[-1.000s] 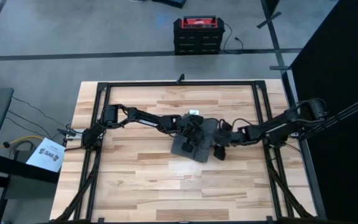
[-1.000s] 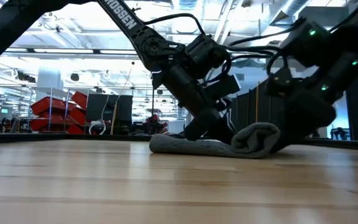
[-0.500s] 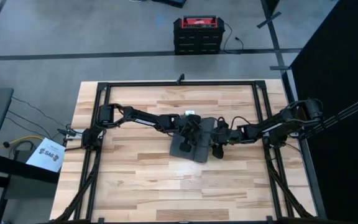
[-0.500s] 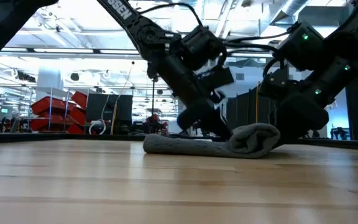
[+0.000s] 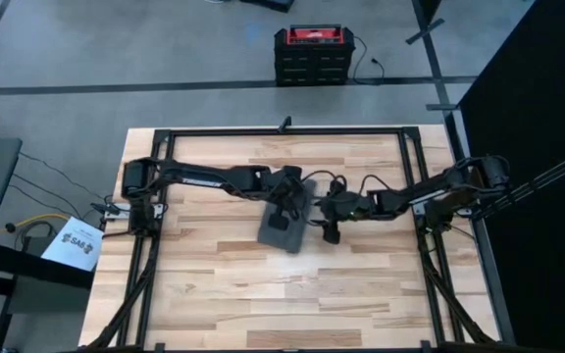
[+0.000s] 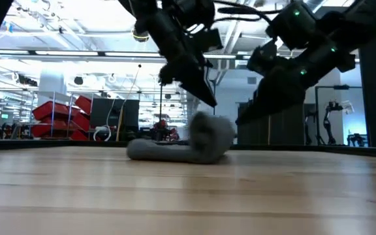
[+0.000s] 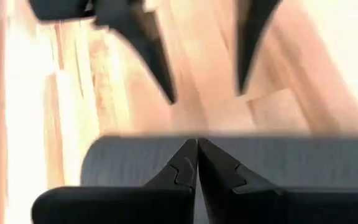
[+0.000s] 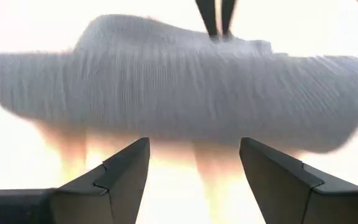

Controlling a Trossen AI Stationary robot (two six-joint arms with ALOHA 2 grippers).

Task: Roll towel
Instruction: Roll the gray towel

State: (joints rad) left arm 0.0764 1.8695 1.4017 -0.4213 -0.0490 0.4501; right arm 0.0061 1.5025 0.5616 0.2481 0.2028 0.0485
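- Across the middle of the high view spreads the bench [image 5: 214,284], light wooden planks inside a dark frame, with both arms reaching in from the picture's left and right edges to meet near its centre.
- Just left of centre on the bench lies the towel [image 5: 287,218], dark grey, flat at its lower-left part and bunched into a thick roll at its upper-right end.
- In the low view that roll stands up as a rounded hump at the right end of the towel [image 6: 188,147], with a thin flat tail trailing left along the wood.
- By my reading the rolling is roughly half done: one end is wound up, the flat tail is yet to be taken in, and the roll looks loose.
- The towel's long axis runs on a slant in the high view, from upper right to lower left; the roll's own axis lies along that line.
- The left tool [image 7: 197,163] is just at the roll's upper edge, its two tips pressed together with nothing between them.
- The right tool [image 8: 194,163] hangs just to the right of the roll, spread wide and holding nothing, facing the roll's side.
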